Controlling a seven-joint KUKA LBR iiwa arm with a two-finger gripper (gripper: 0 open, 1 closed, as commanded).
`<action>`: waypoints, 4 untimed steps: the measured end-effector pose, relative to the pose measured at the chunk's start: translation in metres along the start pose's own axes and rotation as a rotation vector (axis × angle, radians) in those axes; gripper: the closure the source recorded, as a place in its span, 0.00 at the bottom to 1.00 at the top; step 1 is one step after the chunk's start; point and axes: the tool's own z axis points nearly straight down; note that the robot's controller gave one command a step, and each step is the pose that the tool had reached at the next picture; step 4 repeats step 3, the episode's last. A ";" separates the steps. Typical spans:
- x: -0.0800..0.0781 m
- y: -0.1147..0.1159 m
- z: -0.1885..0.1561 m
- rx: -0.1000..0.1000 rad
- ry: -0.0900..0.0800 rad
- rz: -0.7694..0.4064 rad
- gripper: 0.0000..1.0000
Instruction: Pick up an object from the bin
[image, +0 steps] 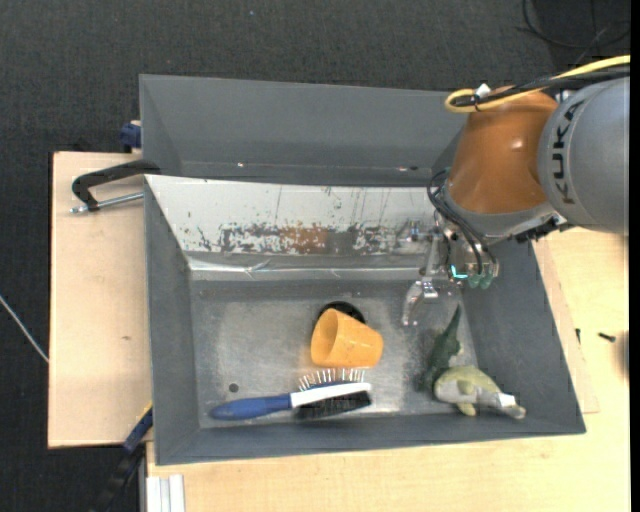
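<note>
My gripper (422, 298) hangs over the right part of the bin floor, open, with nothing between its fingers. Just below and right of it lies a dark green toy dinosaur (445, 350), stretched toward the front. At the dinosaur's lower end rests a pale yellow-green soft toy (472, 388) by the front right corner. An orange cup (345, 341) lies on its side left of the gripper, with a gap between them.
A brush (300, 402) with a blue handle and black-and-white head lies along the front wall. A small black thing (340, 307) peeks out behind the cup. The back left of the floor is bare metal. The arm's orange cover hangs over the back right corner.
</note>
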 end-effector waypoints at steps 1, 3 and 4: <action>0.050 0.080 0.041 0.001 -0.015 -0.454 0.00; 0.058 0.078 -0.112 0.004 -0.021 -0.493 1.00; 0.058 0.078 -0.112 0.004 -0.021 -0.493 1.00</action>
